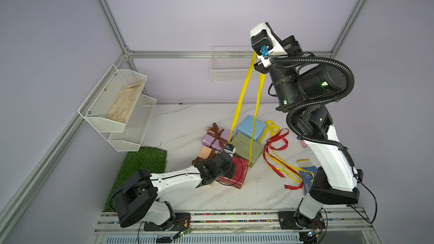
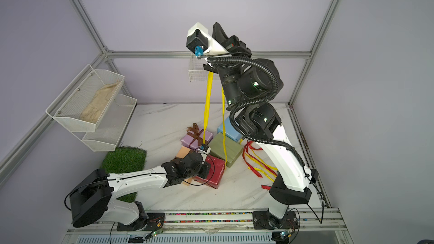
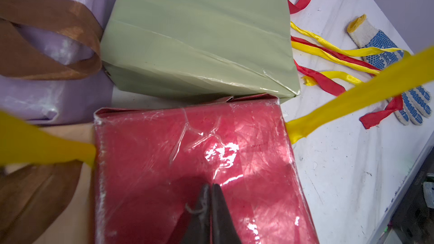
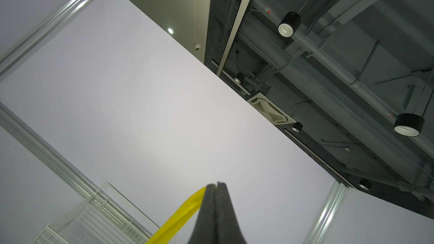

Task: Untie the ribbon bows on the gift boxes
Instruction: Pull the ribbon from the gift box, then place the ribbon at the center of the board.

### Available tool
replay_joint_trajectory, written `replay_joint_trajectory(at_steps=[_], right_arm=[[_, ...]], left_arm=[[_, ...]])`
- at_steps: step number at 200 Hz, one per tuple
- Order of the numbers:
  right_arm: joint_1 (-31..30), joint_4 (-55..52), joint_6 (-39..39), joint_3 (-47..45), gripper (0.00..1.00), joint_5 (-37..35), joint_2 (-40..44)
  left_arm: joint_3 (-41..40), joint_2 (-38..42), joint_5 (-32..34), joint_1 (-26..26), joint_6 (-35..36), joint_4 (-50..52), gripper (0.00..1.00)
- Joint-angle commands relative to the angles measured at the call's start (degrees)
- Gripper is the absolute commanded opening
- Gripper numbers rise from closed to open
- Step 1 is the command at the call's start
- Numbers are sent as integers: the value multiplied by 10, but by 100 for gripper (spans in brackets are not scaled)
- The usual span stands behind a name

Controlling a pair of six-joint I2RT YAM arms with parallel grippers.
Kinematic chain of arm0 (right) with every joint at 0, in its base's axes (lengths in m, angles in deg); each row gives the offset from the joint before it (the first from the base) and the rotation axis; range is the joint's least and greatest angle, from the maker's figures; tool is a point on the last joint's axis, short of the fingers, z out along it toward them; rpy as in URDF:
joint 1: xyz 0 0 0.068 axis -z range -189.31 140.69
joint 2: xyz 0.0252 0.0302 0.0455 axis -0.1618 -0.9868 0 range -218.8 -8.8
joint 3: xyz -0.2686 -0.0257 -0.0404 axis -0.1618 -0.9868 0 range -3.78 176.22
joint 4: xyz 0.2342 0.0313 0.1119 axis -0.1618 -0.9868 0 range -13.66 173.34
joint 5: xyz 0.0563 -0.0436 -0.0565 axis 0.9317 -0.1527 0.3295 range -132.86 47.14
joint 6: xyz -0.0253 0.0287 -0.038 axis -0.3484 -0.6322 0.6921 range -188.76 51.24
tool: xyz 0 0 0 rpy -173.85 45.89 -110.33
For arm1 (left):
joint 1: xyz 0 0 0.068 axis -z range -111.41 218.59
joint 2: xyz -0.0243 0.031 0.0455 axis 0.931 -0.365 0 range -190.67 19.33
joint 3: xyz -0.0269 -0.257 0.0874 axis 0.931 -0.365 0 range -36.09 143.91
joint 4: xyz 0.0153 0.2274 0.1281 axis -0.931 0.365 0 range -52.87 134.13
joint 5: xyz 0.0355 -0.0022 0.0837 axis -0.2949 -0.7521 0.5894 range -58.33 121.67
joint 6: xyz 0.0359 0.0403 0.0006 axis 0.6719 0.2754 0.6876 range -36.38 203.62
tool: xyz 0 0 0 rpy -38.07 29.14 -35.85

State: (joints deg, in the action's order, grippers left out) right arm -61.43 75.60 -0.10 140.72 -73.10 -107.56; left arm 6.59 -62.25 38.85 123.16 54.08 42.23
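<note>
Taut ribbon: long shiny yellow satin ribbon (image 1: 242,97), two strands rising from beneath the dark red paper-wrapped box (image 1: 237,175) at table centre.
Right gripper (image 4: 216,185): raised high, jaws pinched on that ribbon.
Left gripper (image 3: 211,187): jaws together, empty, tips over the red box top.
Tied bow: brown ribbon bow (image 1: 215,131) on the lilac box (image 1: 210,140).
Neighbours: olive green box (image 1: 244,146), light blue box (image 1: 247,126); loose red ribbon (image 3: 326,82) and blue-dotted knit glove (image 3: 380,43) alongside.
Surface: white marble-patterned tabletop (image 1: 187,123); lilac walls.
</note>
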Motion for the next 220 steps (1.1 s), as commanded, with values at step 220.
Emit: replay_joint_trajectory(at_steps=[220], right_arm=[[344, -22, -312, -348, 0, 30, 195]], left_arm=[[-3, 129, 19, 0, 14, 98, 9]])
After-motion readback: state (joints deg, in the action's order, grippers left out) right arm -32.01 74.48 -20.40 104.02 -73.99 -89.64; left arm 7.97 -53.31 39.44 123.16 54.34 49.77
